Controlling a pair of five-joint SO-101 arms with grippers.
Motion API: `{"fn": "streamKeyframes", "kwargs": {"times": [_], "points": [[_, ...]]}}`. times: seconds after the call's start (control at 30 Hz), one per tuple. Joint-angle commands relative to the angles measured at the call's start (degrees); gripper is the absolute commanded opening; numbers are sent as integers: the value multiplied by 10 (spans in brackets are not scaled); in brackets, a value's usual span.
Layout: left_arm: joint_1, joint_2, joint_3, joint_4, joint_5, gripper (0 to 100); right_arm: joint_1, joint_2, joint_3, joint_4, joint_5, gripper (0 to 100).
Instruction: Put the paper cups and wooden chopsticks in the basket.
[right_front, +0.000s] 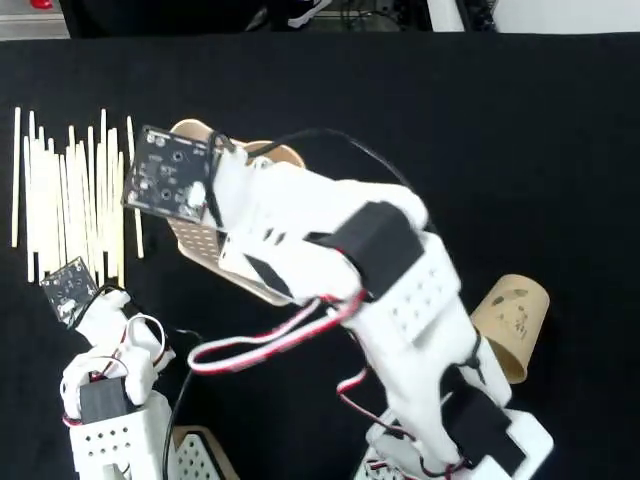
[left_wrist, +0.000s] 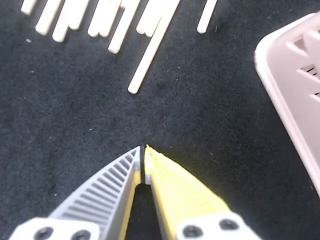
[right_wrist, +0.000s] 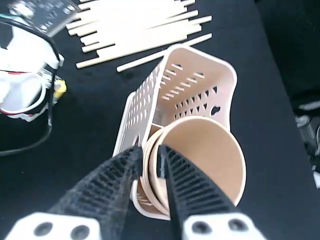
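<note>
Brown paper cup (right_wrist: 200, 155) is clamped by its rim in our right gripper (right_wrist: 150, 152), low over the basket (right_front: 195, 238) at upper left of the high view. We judge this is the cup drop, so next we open and lift clear. Our left gripper (left_wrist: 144, 150), jaws together and empty, hangs near the wooden chopsticks (left_wrist: 145, 65). Another cup (right_front: 510, 320) lies at lower right, and our right arm overhangs the basket.

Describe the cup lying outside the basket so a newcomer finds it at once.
On the black table, find the right arm's base, opposite the chopsticks. The paper cup lies there alone on its side; the other cups sit nested in the basket.
</note>
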Motion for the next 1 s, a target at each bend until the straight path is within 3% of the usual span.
{"fn": "streamKeyframes", "kwargs": {"times": [0.0, 0.2, 0.4, 0.5, 0.7, 0.97], "points": [[4, -3, 9, 3, 4, 30, 1, -6, -22, 1, 0, 90], [4, -3, 9, 3, 4, 30, 95, -52, -86, 65, 6, 124], [4, -3, 9, 3, 4, 30, 270, -204, 124, 64, 79, 152], [4, -3, 9, 3, 4, 30, 376, -298, 275, 63, 161, 152], [4, -3, 9, 3, 4, 30, 604, -459, 539, 63, 394, 153], [4, -3, 9, 3, 4, 30, 763, -653, 761, 54, 540, 153]]}}
